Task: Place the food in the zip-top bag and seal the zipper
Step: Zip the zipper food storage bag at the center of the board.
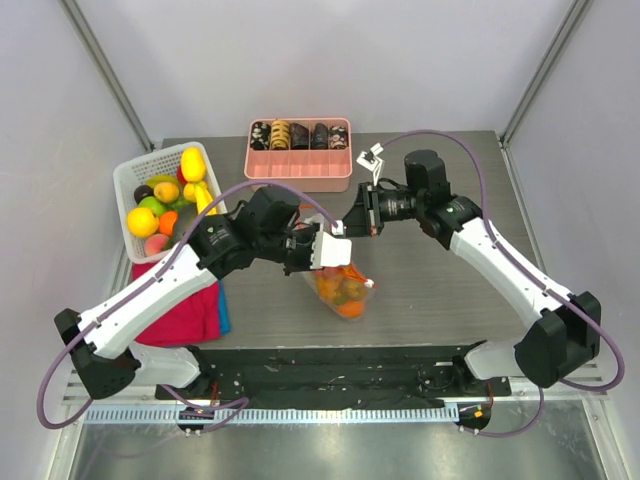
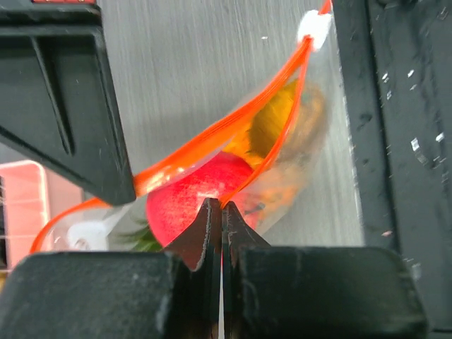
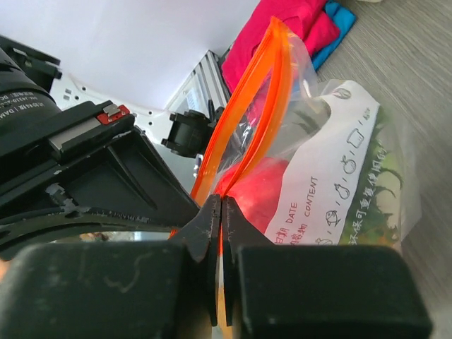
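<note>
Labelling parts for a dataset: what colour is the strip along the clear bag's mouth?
Orange-red; the zipper shows best in the left wrist view.

clear bag (image 1: 340, 283), orange zipper (image 2: 233, 123), pink tray (image 1: 299, 166).

Both my arms reach inward, nearly meeting. Left tool (image 2: 221, 206) pinched tight on zipper (image 2: 166, 168); right tool (image 3: 220, 201) likewise.

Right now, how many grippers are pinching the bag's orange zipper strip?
2. The left gripper pinches the zipper beside the red fruit; the right gripper pinches it nearby. Neither is hidden.
</note>
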{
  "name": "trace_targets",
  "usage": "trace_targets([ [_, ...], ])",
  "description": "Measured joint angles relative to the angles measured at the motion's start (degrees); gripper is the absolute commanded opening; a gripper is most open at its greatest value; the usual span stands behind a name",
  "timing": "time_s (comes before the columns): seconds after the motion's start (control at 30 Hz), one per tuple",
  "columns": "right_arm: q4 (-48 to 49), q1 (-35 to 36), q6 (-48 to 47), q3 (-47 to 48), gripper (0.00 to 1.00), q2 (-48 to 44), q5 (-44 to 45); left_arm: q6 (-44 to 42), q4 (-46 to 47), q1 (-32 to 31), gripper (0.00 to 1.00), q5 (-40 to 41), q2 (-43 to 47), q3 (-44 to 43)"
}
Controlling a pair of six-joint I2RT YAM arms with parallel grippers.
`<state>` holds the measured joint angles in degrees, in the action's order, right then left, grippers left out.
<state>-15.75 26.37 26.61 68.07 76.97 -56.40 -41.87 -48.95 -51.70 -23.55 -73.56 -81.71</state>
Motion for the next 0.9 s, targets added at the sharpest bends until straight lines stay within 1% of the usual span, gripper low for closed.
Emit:
trace_targets([
  [0.13, -0.28, 2.12, -4.20, 1.88, 0.11, 2.10, 0.74, 6.38, 0.02, -0.09, 0.00, 1.03, -0.37, 0.15],
  [0.27, -1.51, 2.71, -8.04, 1.90, 0.10, 4.07, 2.03, 12.50, 1.16, -0.09, 0.00, 2.86, -0.90, 3.85],
  [0.37, -2.27, 2.84, -10.60, 2.01, 0.16, 6.14, 2.62, 16.70, 3.37, -0.09, 0.00, 4.61, -1.88, 5.20],
  [0.4, -2.47, 2.91, -11.17, 2.25, 0.19, 6.86, 2.73, 17.88, 4.44, -0.09, 0.00, 5.07, -2.19, 5.20],
  [0.57, -2.84, 3.26, -12.96, 3.72, 0.22, 8.76, 2.73, 21.66, 6.86, -0.09, 0.00, 6.32, -2.47, 5.22],
  [0.67, -2.89, 3.32, -13.51, 4.02, 0.35, 8.74, 2.71, 22.67, 7.28, -0.09, 0.00, 6.47, -2.45, 5.57],
  [0.7, -3.17, 3.32, -13.81, 4.02, 0.43, 8.66, 2.75, 22.99, 7.56, -0.09, 0.00, 6.47, -2.38, 5.81],
  [0.73, -3.45, 3.30, -13.94, 4.02, 0.47, 8.55, 2.80, 23.19, 7.72, -0.09, 0.00, 6.45, -2.32, 5.97],
  [0.77, -3.85, 3.30, -14.29, 4.04, 0.55, 8.35, 2.93, 23.37, 7.89, -0.11, 0.00, 6.45, -2.16, 6.16],
  [0.83, -4.79, 3.32, -14.80, 4.04, 0.62, 7.65, 3.34, 23.50, 8.02, -0.20, 0.00, 6.45, -1.86, 6.56],
  [0.87, -5.22, 3.30, -15.06, 4.04, 0.67, 7.21, 3.54, 23.50, 7.96, -0.22, 0.00, 6.45, -1.68, 6.67],
  [0.9, -5.77, 3.30, -15.50, 4.04, 0.68, 6.67, 3.91, 23.47, 7.96, -0.26, 0.00, 6.45, -1.57, 6.73],
])
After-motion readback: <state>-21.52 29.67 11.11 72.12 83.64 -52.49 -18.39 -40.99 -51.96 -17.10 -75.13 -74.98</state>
